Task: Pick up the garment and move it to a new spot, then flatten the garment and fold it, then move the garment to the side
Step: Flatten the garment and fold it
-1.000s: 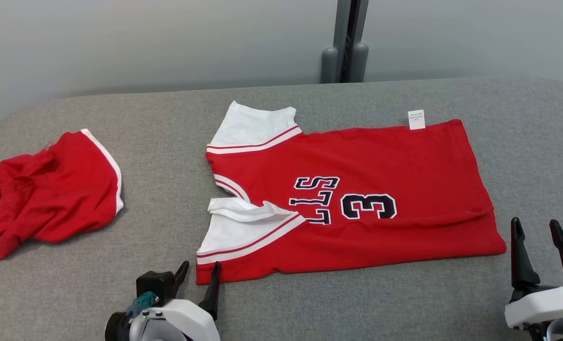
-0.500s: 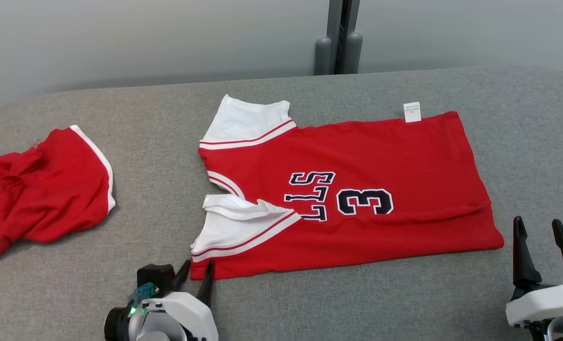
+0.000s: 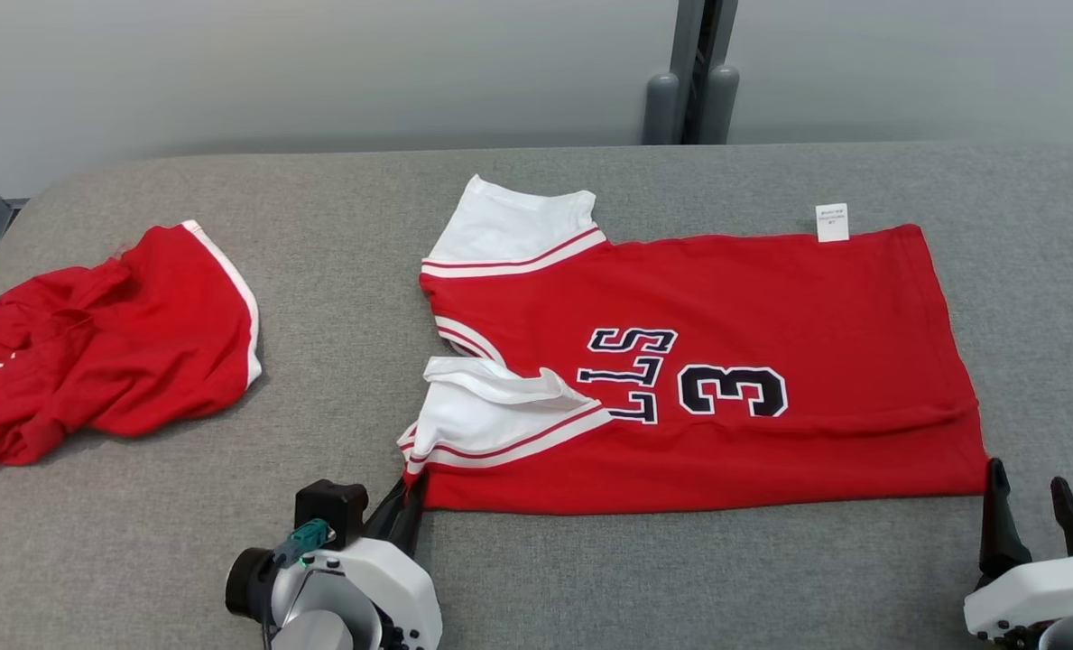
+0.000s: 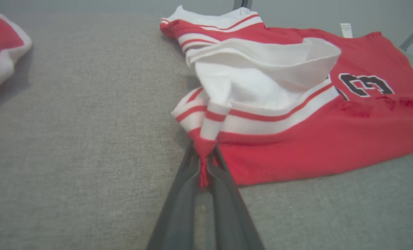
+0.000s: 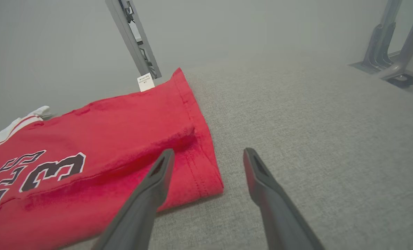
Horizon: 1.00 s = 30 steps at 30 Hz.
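Note:
The garment (image 3: 707,361) is a red jersey with white sleeves and a dark "3", lying flat across the middle of the grey table (image 3: 319,226). My left gripper (image 3: 410,492) is shut on its near left corner, just below the white sleeve. In the left wrist view the fingers (image 4: 202,156) pinch a bunched bit of red cloth from the garment (image 4: 314,132). My right gripper (image 3: 1029,477) stands open just off the near right hem corner. In the right wrist view its left finger lies over the garment (image 5: 105,156) hem and nothing sits between the right gripper (image 5: 209,152) fingers.
A second red garment (image 3: 103,343) with white trim lies crumpled at the table's left end, also seen in the left wrist view (image 4: 1,45). A white label (image 3: 831,222) sticks out of the jersey's far edge. Grey posts (image 3: 694,99) stand behind the table.
My left gripper has shut on the jersey's near left corner, bunching the cloth there. The head camera has shifted, so the whole scene sits differently. The right gripper stays open.

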Available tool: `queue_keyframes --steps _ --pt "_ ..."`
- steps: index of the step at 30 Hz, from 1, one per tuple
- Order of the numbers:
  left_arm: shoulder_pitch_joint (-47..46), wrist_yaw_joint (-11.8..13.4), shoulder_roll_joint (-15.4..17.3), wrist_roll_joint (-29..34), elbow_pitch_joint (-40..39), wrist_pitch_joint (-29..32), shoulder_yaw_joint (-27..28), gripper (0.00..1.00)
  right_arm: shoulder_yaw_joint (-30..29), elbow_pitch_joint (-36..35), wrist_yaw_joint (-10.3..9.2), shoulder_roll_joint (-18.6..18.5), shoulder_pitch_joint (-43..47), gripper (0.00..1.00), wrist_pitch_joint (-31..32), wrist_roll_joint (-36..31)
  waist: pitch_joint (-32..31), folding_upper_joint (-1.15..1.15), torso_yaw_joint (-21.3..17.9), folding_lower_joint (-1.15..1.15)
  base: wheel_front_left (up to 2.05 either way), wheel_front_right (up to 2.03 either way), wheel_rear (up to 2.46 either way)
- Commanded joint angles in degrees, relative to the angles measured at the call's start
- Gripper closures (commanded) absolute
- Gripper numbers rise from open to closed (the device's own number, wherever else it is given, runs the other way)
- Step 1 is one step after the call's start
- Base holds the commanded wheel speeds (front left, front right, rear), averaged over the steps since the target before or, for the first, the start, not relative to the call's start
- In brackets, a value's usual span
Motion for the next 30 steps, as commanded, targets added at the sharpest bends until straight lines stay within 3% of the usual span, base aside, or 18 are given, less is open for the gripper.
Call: queue_keyframes --steps 1,10,20,22,23,24,25,30 --pt "0.64 -0.40 0.29 1.62 -1.01 -0.03 0.47 1.00 -0.67 2.69 -0.02 -0.06 -1.15 0.00 -0.28 1.81 -0.09 0.00 0.71 0.00 0.00 0.00 0.00" --pt "1.53 -1.44 0.28 4.20 -3.21 -0.05 0.35 1.00 -1.41 12.18 -0.01 0.30 -5.00 0.00 -0.28 8.26 0.25 0.00 1.98 0.00 0.00 0.00 0.00" --pt "1.69 -1.86 0.26 4.90 -4.45 -0.05 -0.04 1.00 3.32 17.93 -0.01 -0.85 -8.99 0.00 -0.28 14.94 1.03 0.00 2.09 0.00 0.00 0.00 0.00" --pt "1.65 -1.86 0.26 4.93 -4.62 -0.05 -0.12 1.00 3.82 18.09 -0.01 -1.14 -9.38 0.27 -0.17 16.08 1.14 0.00 2.08 0.00 0.00 0.00 0.00" --pt "1.61 -1.84 0.26 4.98 -4.67 -0.05 -0.16 1.00 4.14 18.14 -0.01 -1.31 -9.43 0.51 -0.17 16.54 1.17 0.00 2.05 0.00 0.00 0.00 0.00" --pt "1.54 -1.80 0.26 5.08 -4.70 -0.05 -0.25 1.00 4.50 18.17 -0.01 -1.46 -9.48 0.65 -0.17 16.80 1.19 0.00 2.02 0.00 0.00 0.00 0.00" --pt "1.49 -1.72 0.26 5.18 -4.66 -0.05 -0.30 1.00 4.93 18.09 -0.01 -1.68 -9.54 1.00 -0.17 16.96 1.18 0.00 1.98 0.00 0.00 0.00 0.00" --pt "1.77 -1.41 0.25 5.78 -4.38 -0.05 -0.15 1.00 6.00 17.20 -0.02 -2.34 -8.65 1.00 -0.17 18.29 0.70 0.00 1.47 0.00 0.00 0.00 0.00"
